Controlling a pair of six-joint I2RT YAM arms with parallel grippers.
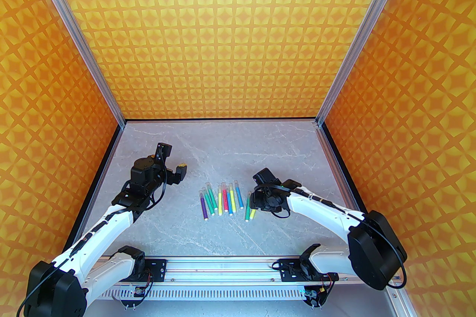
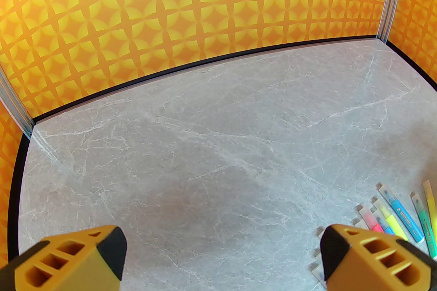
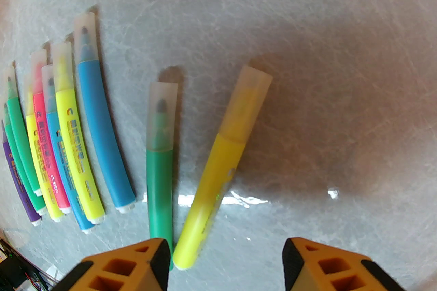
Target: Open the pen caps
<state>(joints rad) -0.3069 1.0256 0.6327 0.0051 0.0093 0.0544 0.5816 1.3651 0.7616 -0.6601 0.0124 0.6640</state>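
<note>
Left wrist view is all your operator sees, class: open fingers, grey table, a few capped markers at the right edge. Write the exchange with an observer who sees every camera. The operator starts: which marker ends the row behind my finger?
Observer: A purple marker ends the row on the left.
Operator: Where is the right gripper?
Observer: The right gripper hovers, jaws apart, over a green marker and a yellow marker lying apart from the row, on its right.
Operator: Is it gripping either?
Observer: No. The yellow marker's base end lies between its fingers, unclamped, and its cap is on.
</note>
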